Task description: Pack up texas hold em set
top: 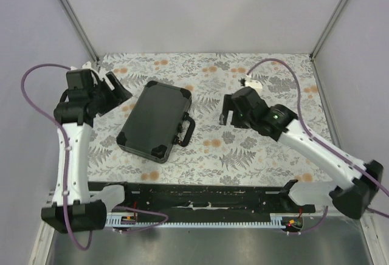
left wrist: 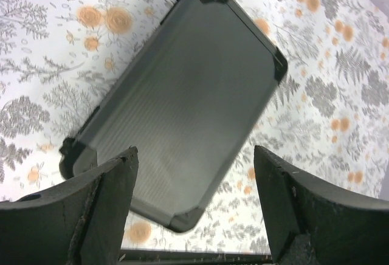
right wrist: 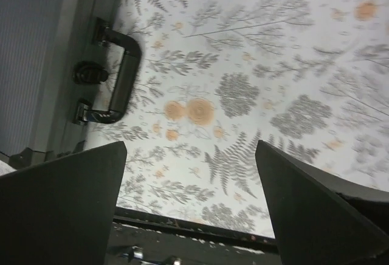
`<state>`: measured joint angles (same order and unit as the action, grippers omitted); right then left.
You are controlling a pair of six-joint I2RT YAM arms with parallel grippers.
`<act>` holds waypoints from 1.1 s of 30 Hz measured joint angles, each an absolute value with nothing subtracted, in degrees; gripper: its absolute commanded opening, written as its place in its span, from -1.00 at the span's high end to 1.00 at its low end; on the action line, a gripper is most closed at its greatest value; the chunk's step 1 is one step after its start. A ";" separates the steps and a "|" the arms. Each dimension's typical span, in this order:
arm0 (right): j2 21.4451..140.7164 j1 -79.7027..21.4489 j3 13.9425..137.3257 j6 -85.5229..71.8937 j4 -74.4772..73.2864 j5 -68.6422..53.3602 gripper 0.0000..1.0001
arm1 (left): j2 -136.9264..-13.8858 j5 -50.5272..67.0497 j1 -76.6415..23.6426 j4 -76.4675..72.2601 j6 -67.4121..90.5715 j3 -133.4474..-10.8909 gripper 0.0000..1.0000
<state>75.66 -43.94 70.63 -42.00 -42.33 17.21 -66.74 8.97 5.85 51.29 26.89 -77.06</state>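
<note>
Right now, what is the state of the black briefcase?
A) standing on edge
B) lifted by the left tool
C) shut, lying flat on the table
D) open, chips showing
C: the briefcase lies flat on the table, lid shut; the left tool and right tool are open and apart from it.

The black case point(top: 155, 119) is lying flat and shut on the floral surface point(top: 255, 149), left of centre and angling diagonally. Its ribbed lid is facing up, with black caps covering the corners. Its handle point(top: 189, 130) is sticking out from the right long edge.
</note>
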 measured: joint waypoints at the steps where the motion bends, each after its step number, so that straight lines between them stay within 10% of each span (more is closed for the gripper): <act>1: 72.95 -43.94 70.11 -42.28 -44.34 18.37 -0.96 | -64.47 9.72 5.85 52.69 26.59 -77.01 -0.66; 17: 42.37 -43.68 78.32 -47.62 -74.98 36.32 -0.96 | -41.76 11.11 5.65 64.97 27.42 -75.07 -0.67; 33: 36.91 -43.68 83.90 -48.31 -77.28 41.06 -0.96 | -36.51 12.19 5.65 68.45 29.17 -83.11 -0.77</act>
